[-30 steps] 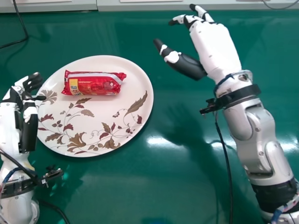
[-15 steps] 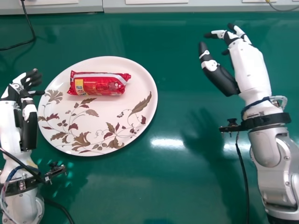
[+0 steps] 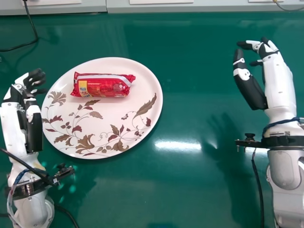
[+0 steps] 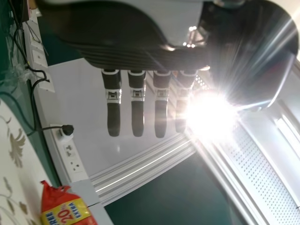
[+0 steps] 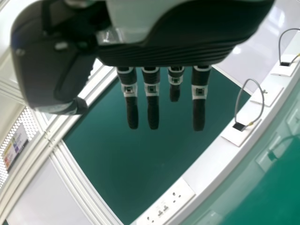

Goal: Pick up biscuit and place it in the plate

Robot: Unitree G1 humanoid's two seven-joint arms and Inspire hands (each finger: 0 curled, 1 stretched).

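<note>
Fingers (image 5: 132,115) of right hand (image 3: 280,83) and left hand (image 3: 12,121) open and empty; biscuit packet (image 3: 102,88) on the plate (image 3: 95,152)

The right hand hangs well apart from the plate, to its right, with fingers loosely extended and slightly bent in the head view, thumb (image 3: 249,88) held away from them, gripping nothing. The head view cuts off its forearm. The left hand is just beside the plate's left rim, its fingers relaxed and holding nothing. Whether a fingertip touches the rim is hard to tell from above. In the left wrist view a burst of glare (image 4: 211,117) washes over part of the nearest finger and the thumb side.

The red biscuit packet lies lengthwise across the far half of the plate, inside the rim, apart from both hands. The wrapper hides the biscuits, and its underside is out of sight. In the left wrist view the packet is cut off, with one end and its yellow band in sight.

The plate rests on the green worktop (image 3: 199,194). A black cable (image 3: 33,28) lies beyond the plate to its left, cut off by the view's edge. Bright reflections (image 3: 178,146) streak the worktop right of the plate, blotting out its surface there.
</note>
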